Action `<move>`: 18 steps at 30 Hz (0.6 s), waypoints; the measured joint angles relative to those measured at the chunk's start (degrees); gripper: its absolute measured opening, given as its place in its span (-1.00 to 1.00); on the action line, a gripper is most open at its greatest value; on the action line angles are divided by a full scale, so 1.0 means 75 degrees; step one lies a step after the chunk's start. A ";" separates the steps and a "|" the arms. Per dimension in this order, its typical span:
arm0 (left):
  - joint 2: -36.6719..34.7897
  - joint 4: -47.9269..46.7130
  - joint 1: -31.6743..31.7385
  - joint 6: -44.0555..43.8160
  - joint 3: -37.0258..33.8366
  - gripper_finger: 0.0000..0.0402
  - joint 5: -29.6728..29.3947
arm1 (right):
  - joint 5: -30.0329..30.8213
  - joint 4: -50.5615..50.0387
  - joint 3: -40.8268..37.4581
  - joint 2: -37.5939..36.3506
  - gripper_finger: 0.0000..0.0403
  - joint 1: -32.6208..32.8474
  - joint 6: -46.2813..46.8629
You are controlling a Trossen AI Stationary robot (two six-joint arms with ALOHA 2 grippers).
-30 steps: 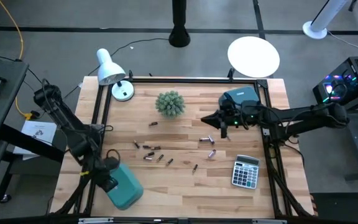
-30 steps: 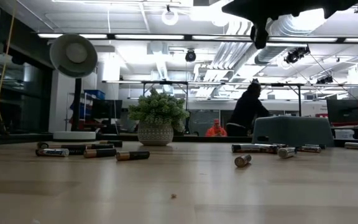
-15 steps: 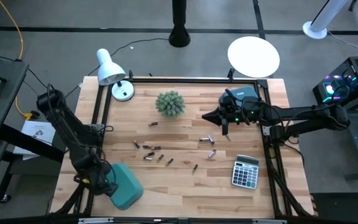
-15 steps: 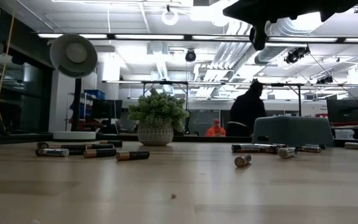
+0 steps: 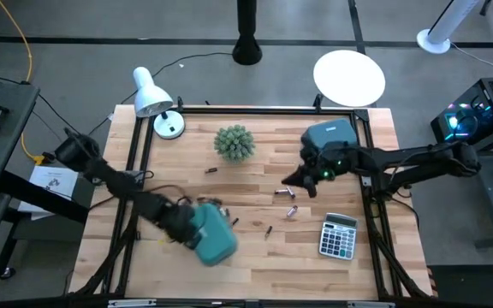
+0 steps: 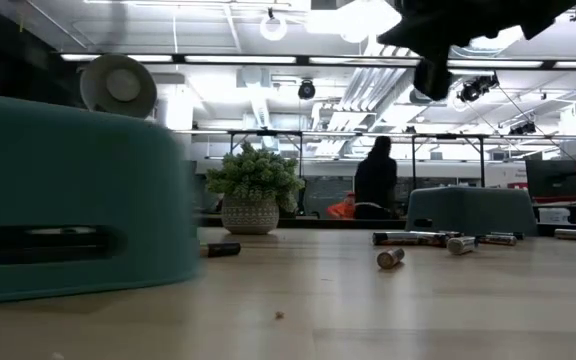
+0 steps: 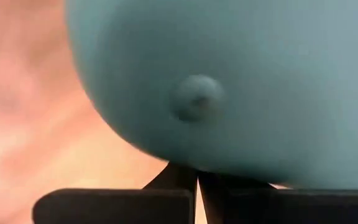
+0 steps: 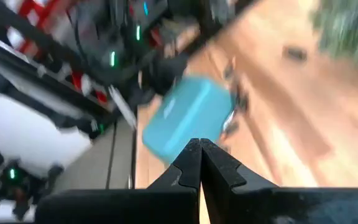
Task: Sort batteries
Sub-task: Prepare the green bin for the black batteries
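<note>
Several small batteries lie on the wooden table: one group (image 5: 285,195) right of the middle (image 6: 408,238), single ones (image 5: 269,230), and others by a teal tray (image 5: 214,235). That tray stands on the table left of the middle and fills the low view's left side (image 6: 68,200). It hides some batteries. My left gripper (image 5: 190,228) is shut at the tray's left side. My right gripper (image 5: 293,181) is shut, empty and tipped down above the right group of batteries. A second teal tray (image 5: 332,133) stands at the far right. My left gripper has its shut fingertips (image 7: 197,179) against the teal tray's rounded side wall (image 7: 191,155), low on the side facing the table's left edge. The fingers slant down from the left. It pushes and does not pinch. The tray stays on the table.
A potted plant (image 5: 234,142) stands far of the middle, and a white lamp (image 5: 154,101) stands at the far left corner. A grey calculator (image 5: 339,236) lies near the right edge. A black frame rail (image 5: 139,162) borders the table. A person (image 6: 373,180) stands in the room behind.
My left gripper has swept toward the table's right and slightly toward its far edge, sinking as it went. It has slid the teal tray from the near left corner up to the left battery cluster. My right gripper has tipped its fingers downward, staying nearly in place and shut.
</note>
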 joint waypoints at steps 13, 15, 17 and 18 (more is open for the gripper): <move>0.0889 0.2561 0.2478 0.3503 0.0000 -1.00 0.0219 | 0.0756 0.0090 0.0405 0.2818 -1.00 0.1064 0.0805; 0.0889 0.2764 0.2595 0.3699 0.0000 -1.00 0.0214 | 0.0781 0.0081 0.0638 0.3384 -1.00 0.1102 0.0938; 0.0889 0.2913 0.2642 0.3856 0.0000 -1.00 0.0220 | 0.0779 -0.0041 0.0929 0.3927 -1.00 0.1129 0.0955; 0.0889 0.3006 0.2648 0.3911 0.0000 -1.00 0.0219 | 0.0763 -0.0258 0.1092 0.4183 -1.00 0.1150 0.0955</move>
